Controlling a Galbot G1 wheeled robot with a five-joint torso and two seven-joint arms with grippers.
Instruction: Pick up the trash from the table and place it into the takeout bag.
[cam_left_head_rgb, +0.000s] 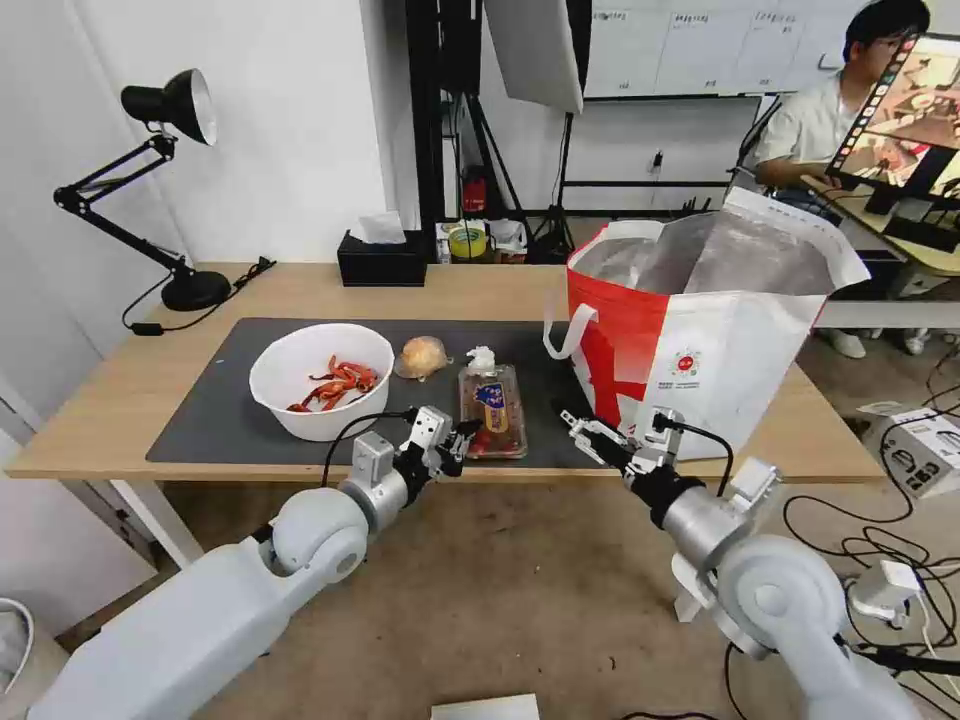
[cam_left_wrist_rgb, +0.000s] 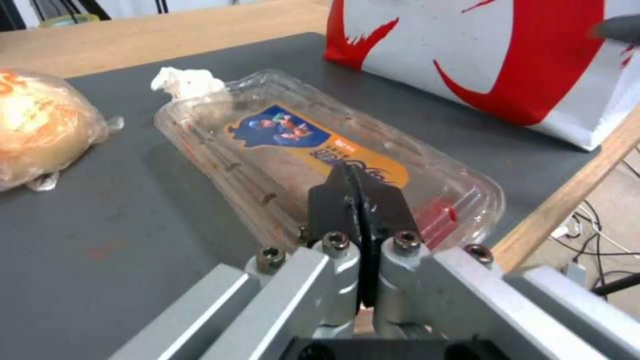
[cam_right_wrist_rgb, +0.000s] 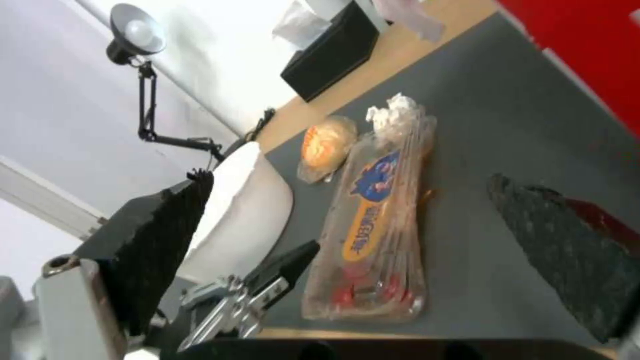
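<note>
On the dark mat (cam_left_head_rgb: 200, 420) of the table (cam_left_head_rgb: 100, 400), all of the trash is seen lying out, so none of it can be judged as bagged yet. The white bowl (cam_left_head_rgb: 320, 378) with red-orange shells is set toward the left, the tan wrapped lump (cam_left_head_rgb: 422, 357) lies just beside it, and the crumpled tissue (cam_left_head_rgb: 482, 357) is touching the far end of the clear plastic tray (cam_left_head_rgb: 492, 410). The takeout bag (cam_left_head_rgb: 700, 330) stands open on the right end of the table, its foil lining showing; whether anything lies inside cannot be told.

The left gripper (cam_left_head_rgb: 462, 435) is held at the near edge of the tray, its jaws pressed together and pinching the tray's thin rim. The right gripper (cam_left_head_rgb: 577, 425) is held beside the foot of the bag, over the mat's near edge, its jaws spread wide and empty. Every piece is judged as left to be lifted and dropped into the bag, with the tray nearest to hand.
</note>
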